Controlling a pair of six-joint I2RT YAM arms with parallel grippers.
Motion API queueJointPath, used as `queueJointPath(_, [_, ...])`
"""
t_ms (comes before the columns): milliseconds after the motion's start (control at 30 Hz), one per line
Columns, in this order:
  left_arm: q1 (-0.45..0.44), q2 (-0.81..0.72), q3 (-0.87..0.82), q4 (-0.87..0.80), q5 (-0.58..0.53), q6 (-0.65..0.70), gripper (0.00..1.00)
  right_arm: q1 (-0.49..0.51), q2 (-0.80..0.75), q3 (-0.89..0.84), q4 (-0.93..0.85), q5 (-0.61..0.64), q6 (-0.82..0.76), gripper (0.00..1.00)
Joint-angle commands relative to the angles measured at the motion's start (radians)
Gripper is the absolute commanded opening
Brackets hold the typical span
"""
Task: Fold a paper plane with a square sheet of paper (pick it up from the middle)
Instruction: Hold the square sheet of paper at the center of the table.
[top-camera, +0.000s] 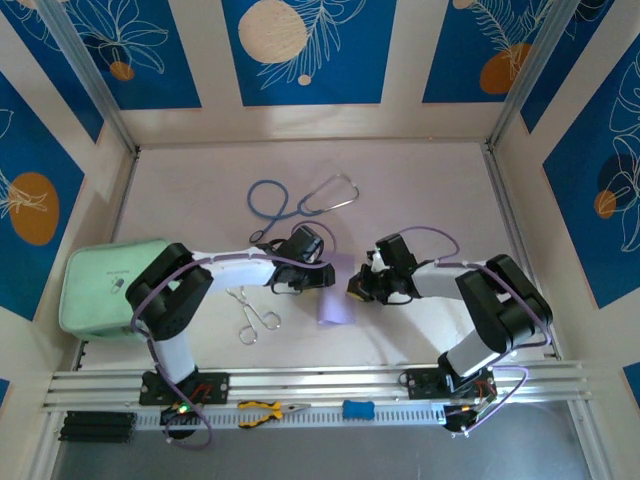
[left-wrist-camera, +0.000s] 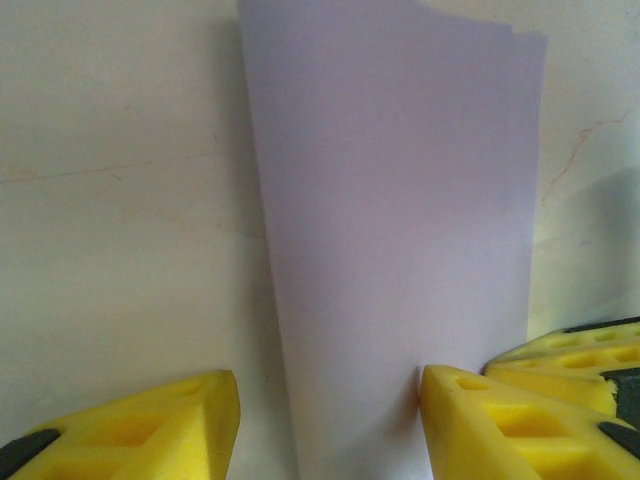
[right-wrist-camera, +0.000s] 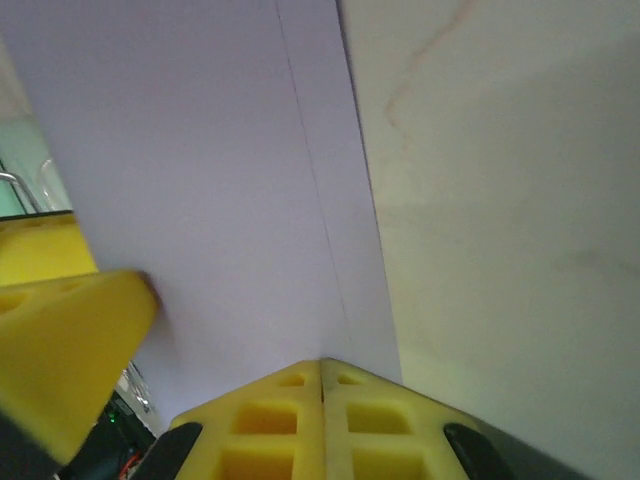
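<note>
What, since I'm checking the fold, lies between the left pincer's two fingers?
The lilac sheet of paper, on the table, between the left pincer's fingers; left wrist view.

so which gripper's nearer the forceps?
Left. The left gripper sits just right of and beyond the forceps, at the near side of the paper; the right gripper is farther right, across the paper.

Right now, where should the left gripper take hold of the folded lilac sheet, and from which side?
Probably the long left edge of the sheet of paper that lies at the open left gripper, coming from above. It is a flat folded strip with slightly offset layers, so pinch both.
</note>
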Motion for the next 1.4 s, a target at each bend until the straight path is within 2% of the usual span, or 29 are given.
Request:
queueJointPath(0, [-0.007,-0.018,0.018,-0.021,0.021,0.031,0.55,0.006,0.020,-0.033,0.023,0.065,0.017,0.01])
queueJointPath(133, [0.017,-0.066,-0.008,0.000,0.072,0.043,0.58,-0.002,0.030,-0.045,0.043,0.037,-0.013,0.02])
queueJointPath(267, [0.064,-0.090,-0.065,0.107,0.199,0.039,0.59,-0.028,0.043,-0.040,0.057,-0.007,-0.059,0.02])
queueJointPath(400, [0.115,-0.062,-0.098,0.228,0.334,0.011,0.56,-0.059,0.054,-0.031,0.087,-0.066,-0.091,0.02])
queueJointPath(600, [0.152,0.000,-0.093,0.288,0.416,-0.008,0.53,-0.062,0.055,-0.034,0.088,-0.056,-0.072,0.02])
queueJointPath(967, [0.153,0.054,-0.104,0.296,0.426,-0.021,0.50,-0.059,0.064,-0.041,0.103,-0.053,-0.053,0.03])
queueJointPath(1367, [0.152,-0.069,-0.084,0.114,0.276,0.069,0.57,-0.060,0.061,-0.037,0.095,-0.057,-0.056,0.03])
